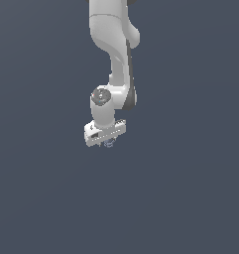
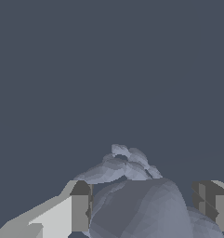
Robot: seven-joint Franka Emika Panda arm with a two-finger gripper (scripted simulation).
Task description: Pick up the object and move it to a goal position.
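Between pincer (image 2: 143,209) fingers: lumpy object (image 2: 132,195); one finger touching, other apart.

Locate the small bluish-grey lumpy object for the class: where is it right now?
In the exterior view, the object sits near the centre, just beneath the white gripper; the wrist view shows it between the fingers.

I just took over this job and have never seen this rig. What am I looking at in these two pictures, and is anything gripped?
The exterior view shows a white jointed robot arm reaching down over a plain dark grey surface. At its tip is the gripper, with a tiny bluish-grey lumpy object just under it. The wrist view comes from a camera on the arm looking past the two fingers; there the lumpy object sits between them. One finger seems to touch it, a gap shows at the other, so I cannot confirm a grip.
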